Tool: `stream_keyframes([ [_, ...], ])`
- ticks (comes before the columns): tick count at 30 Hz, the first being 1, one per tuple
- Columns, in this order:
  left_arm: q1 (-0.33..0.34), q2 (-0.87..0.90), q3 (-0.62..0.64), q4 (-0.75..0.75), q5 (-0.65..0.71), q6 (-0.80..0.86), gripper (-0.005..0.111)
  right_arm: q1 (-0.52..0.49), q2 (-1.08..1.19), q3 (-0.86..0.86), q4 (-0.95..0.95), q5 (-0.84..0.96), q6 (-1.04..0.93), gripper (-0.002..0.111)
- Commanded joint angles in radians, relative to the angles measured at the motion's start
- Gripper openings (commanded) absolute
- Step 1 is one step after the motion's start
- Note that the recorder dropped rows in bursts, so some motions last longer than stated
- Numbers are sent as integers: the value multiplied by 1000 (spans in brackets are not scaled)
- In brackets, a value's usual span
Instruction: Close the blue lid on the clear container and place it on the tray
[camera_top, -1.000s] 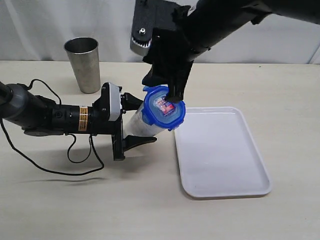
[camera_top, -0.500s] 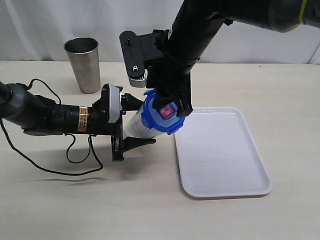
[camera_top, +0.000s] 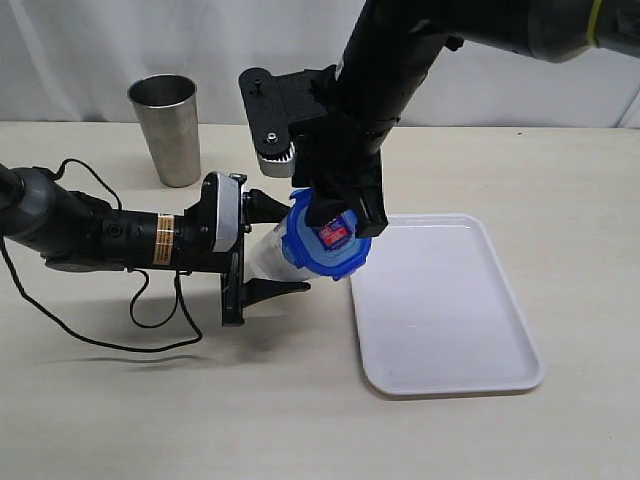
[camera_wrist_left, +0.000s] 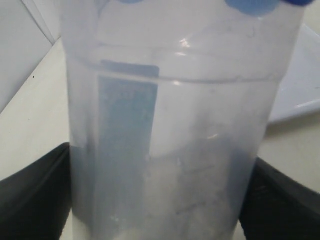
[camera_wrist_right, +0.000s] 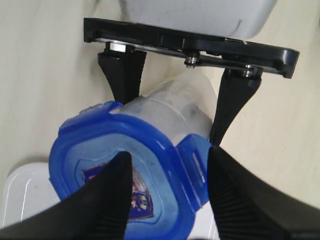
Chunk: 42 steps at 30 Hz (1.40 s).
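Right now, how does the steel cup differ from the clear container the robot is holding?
The steel cup stands upright and untouched; the clear container is tilted steeply, gripped by the left tool. The steel cup is opaque shiny metal; the clear container is translucent plastic. The steel cup's mouth is open; the clear container's mouth carries the blue lid. Both are tall and narrow.

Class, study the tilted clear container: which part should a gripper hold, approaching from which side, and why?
Probably mid-body on the clear container, across its straight narrow walls, coming from the base end away from the tray; that leaves the tilted mouth end free for the blue lid.
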<state>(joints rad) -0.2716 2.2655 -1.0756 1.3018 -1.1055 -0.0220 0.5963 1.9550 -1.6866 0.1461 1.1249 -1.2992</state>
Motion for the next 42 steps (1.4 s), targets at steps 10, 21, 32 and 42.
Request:
stream_keyframes([
  [10,-3,-4,4,-43,-116,-89,0,5,116,36,33,59,40,38],
  [21,-3,-4,4,-51,-116,-114,0,55,90,13,-57,-10,114,30],
  [32,-3,-4,4,-55,-116,-136,0,55,-5,-100,0,-202,345,30],
  [42,-3,-4,4,-66,-116,-171,0,10,-41,-116,-34,-240,571,30],
])
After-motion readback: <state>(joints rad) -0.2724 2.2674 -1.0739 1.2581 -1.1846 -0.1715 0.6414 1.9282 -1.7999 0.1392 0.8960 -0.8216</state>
